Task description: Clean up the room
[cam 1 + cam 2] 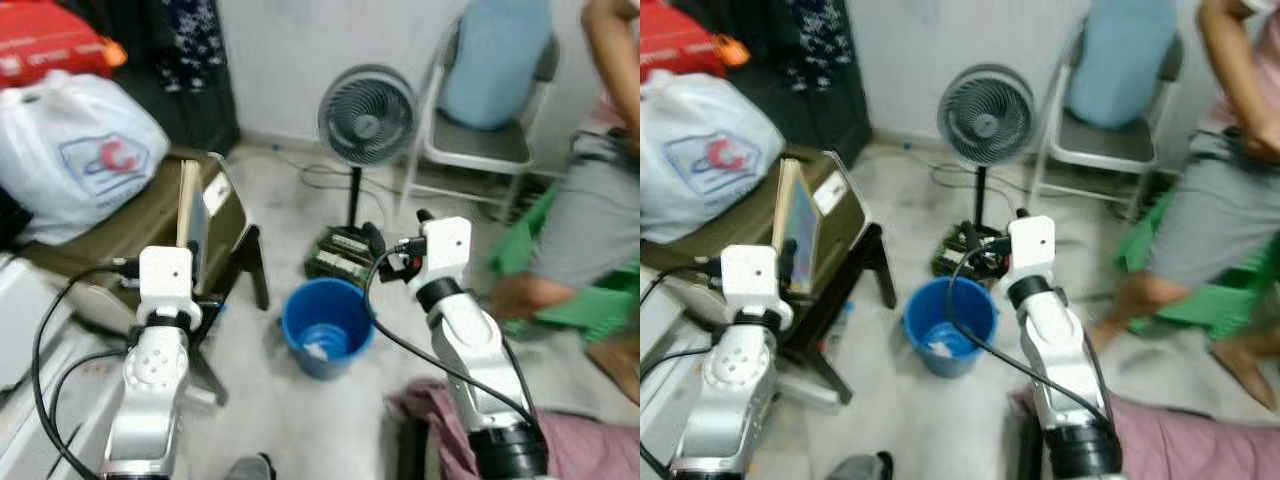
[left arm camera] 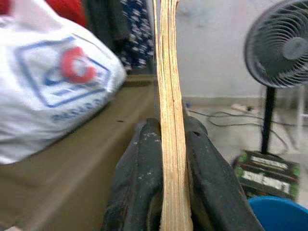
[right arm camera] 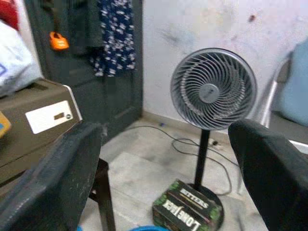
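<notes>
My left gripper is shut on a thin wooden board, which I see edge-on between the two black fingers. In the left eye view the board stands upright above my left wrist, beside a brown cabinet. My right gripper is open with nothing between its fingers. It is raised just right of and above a blue bucket on the floor; something white lies in the bucket.
A white plastic bag rests on the cabinet. A standing fan has a green-and-black box at its base. A chair with a blue cushion stands behind it. A person stands at right. Pink cloth lies by my right arm.
</notes>
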You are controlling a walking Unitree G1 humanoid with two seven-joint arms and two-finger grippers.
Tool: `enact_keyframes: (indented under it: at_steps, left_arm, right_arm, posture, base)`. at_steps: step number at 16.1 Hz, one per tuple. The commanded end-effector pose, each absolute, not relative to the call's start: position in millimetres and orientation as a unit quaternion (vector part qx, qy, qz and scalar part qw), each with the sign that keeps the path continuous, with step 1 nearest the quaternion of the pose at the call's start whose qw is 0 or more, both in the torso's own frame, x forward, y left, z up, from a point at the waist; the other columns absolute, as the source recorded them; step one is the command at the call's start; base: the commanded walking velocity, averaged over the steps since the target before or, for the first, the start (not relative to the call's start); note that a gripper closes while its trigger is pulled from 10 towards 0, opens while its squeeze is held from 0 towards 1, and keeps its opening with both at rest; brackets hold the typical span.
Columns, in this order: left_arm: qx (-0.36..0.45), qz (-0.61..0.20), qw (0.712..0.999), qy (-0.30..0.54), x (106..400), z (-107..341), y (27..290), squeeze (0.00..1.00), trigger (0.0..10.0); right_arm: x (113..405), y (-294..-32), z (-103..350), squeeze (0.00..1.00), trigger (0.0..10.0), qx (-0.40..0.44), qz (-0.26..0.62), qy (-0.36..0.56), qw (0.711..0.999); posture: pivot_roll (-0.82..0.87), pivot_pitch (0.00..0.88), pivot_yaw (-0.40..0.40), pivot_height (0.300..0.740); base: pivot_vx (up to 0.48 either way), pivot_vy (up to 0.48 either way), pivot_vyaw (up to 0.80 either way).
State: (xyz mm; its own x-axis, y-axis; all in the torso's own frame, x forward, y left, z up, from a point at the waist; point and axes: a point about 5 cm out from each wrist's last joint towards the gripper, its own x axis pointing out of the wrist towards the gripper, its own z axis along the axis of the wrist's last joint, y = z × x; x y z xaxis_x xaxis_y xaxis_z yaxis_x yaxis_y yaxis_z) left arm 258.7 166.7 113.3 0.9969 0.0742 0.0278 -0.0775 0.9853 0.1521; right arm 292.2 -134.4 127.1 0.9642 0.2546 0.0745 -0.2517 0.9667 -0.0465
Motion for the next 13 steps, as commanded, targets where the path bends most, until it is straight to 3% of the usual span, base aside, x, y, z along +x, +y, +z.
enact_keyframes:
  at_steps: [1, 13]
  left_arm:
    - [0.078, 0.032, 0.996, -0.032, 259.4, 121.0, 162.5, 0.0, 10.0]
    - [0.081, 0.023, 0.996, -0.031, 258.6, 121.1, 159.3, 0.0, 10.0]
  right_arm:
    - [292.6, -136.4, 128.4, 0.0, 10.0, -0.02, 0.125, -0.043, 0.991]
    - [290.6, -136.9, 127.3, 0.0, 10.0, -0.022, 0.125, -0.042, 0.991]
  posture:
    - [-0.03, 0.007, -0.016, 0.74]
    - [-0.03, 0.013, -0.014, 0.74]
  base:
    - [0.0, 0.0, 0.8]
    - [0.0, 0.0, 0.8]
